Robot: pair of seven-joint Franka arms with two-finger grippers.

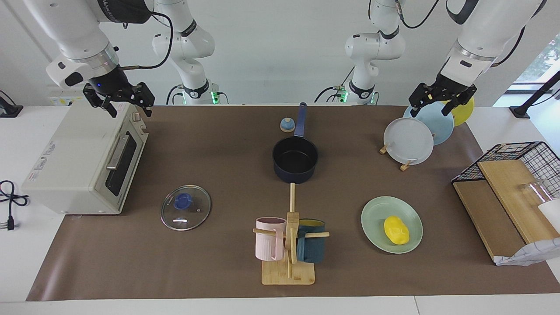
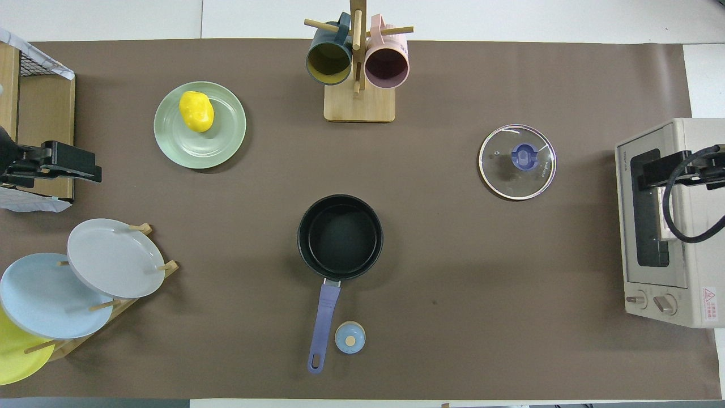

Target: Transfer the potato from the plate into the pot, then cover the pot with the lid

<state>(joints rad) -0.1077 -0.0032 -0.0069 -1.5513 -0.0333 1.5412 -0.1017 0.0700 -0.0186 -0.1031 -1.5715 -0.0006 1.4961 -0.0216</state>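
The yellow potato [image 1: 396, 230] lies on the mint-green plate [image 1: 377, 218], toward the left arm's end of the table; both also show in the overhead view, potato [image 2: 196, 111] on plate [image 2: 218, 141]. The dark navy pot [image 1: 295, 159] stands empty mid-table, its blue handle [image 2: 324, 319] pointing toward the robots. The glass lid [image 1: 186, 207] with a blue knob lies flat on the mat, toward the right arm's end [image 2: 517, 162]. My left gripper [image 1: 431, 107] hangs open and empty near the plate rack. My right gripper [image 1: 131, 108] hangs open and empty over the toaster oven.
A mug tree [image 1: 288, 245] with a pink and a teal mug stands farther from the robots than the pot. A small bell [image 1: 287, 124] sits beside the pot handle. There is also a plate rack [image 1: 409, 140], a toaster oven [image 1: 83, 162] and a wire basket with boards [image 1: 512, 183].
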